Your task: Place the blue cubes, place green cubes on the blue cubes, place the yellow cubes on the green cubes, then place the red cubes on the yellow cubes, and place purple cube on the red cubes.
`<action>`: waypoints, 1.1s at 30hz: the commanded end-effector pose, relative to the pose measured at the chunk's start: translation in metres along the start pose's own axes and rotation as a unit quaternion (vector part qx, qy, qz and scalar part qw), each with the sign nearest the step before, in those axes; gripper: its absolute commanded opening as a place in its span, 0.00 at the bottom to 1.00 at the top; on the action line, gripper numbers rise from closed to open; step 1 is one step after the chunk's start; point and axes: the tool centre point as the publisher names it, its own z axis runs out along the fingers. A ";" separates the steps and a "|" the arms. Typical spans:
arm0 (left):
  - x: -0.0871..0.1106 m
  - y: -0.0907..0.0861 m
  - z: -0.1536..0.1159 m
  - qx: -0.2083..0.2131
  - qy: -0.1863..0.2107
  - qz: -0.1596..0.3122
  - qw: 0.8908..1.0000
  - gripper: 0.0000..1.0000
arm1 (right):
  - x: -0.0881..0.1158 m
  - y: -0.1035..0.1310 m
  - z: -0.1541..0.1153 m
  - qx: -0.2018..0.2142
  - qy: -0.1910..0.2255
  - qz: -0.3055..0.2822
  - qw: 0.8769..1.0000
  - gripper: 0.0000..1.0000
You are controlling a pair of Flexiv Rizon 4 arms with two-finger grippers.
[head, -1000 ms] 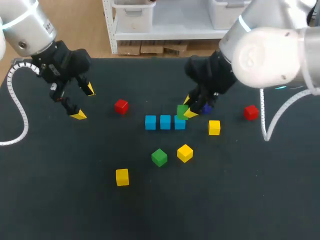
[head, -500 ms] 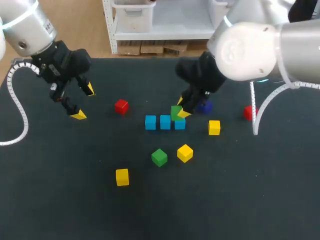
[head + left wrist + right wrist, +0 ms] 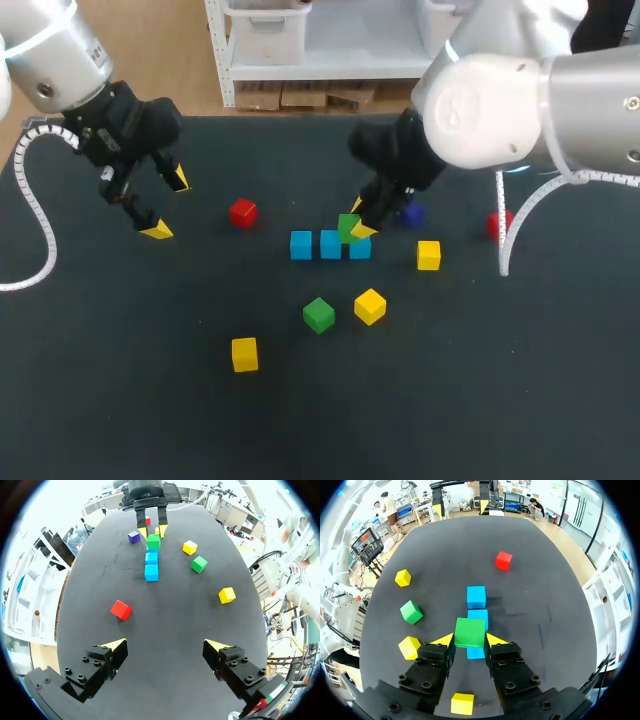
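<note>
**Green cube hanging over the blue row**

The right gripper (image 3: 358, 218) is clamping a green cube (image 3: 349, 227) between its yellow tips, just above the row of blue cubes (image 3: 330, 244), towards the row's right end. The left gripper (image 3: 165, 205) is hanging spread and empty, well apart from the row. If the green cube is released skewed or off-centre, it could topple off or knock the row crooked.
</note>
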 end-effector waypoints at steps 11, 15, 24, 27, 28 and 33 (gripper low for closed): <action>0.001 0.001 0.000 0.001 -0.001 0.002 1.000 1.00 | 0.001 -0.004 0.005 -0.002 0.000 0.000 1.000 0.00; 0.001 0.001 0.000 0.001 -0.001 0.002 1.000 1.00 | 0.000 -0.004 0.007 -0.003 0.001 0.000 1.000 0.00; 0.001 0.001 0.000 0.001 -0.001 0.002 1.000 1.00 | 0.001 -0.005 0.008 -0.004 -0.001 0.001 1.000 0.00; 0.001 0.001 0.000 0.001 -0.001 0.002 1.000 1.00 | 0.002 -0.006 0.009 -0.005 -0.002 0.003 1.000 0.00; 0.001 0.001 0.000 0.001 -0.001 0.002 1.000 1.00 | 0.002 -0.006 0.009 -0.005 -0.002 0.003 1.000 0.00; 0.001 0.001 0.000 0.001 -0.001 0.002 1.000 1.00 | 0.002 -0.007 0.010 -0.005 -0.003 0.004 1.000 0.00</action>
